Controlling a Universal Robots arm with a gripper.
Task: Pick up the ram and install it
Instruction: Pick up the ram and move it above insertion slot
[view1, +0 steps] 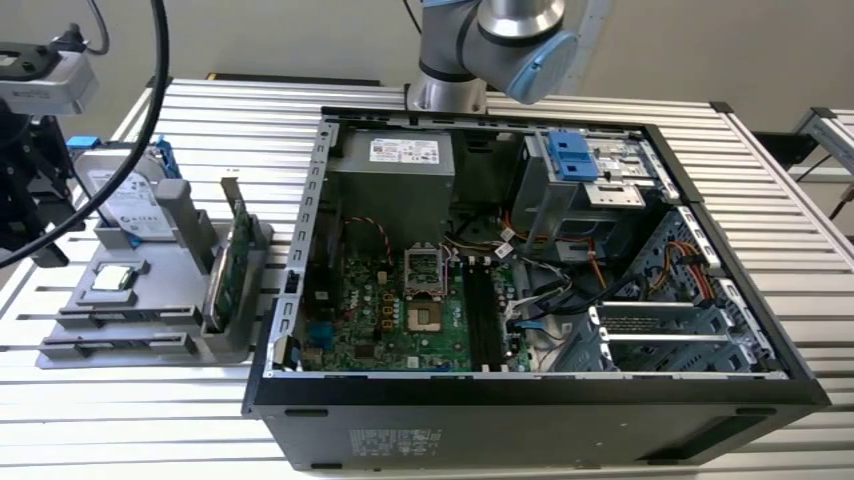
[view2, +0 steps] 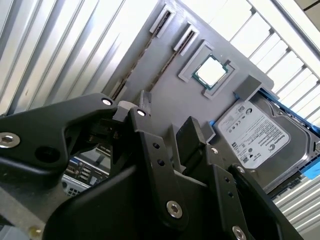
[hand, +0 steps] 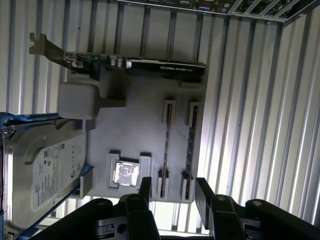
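Note:
Two thin dark ram sticks stand on edge in the slots of a grey holder tray (hand: 135, 125); one ram stick (hand: 190, 145) is nearer the tray's edge, and the other (hand: 166, 142) runs parallel beside it. They show again as dark strips (view2: 167, 60) in the second wrist view. My gripper (hand: 174, 192) hovers above the tray's end near the sticks, open, with nothing between its black fingers (hand: 202, 192). In the exterior view the gripper (view1: 34, 215) hangs at the far left, over the tray (view1: 134, 340).
The tray also holds a silver hard drive (hand: 47, 170), a processor chip (hand: 126, 173) and a green graphics card (view1: 230, 270) standing on edge. An open computer case (view1: 534, 400) lies at the exterior view's right of the tray, its black memory slots (view1: 483, 310) facing up.

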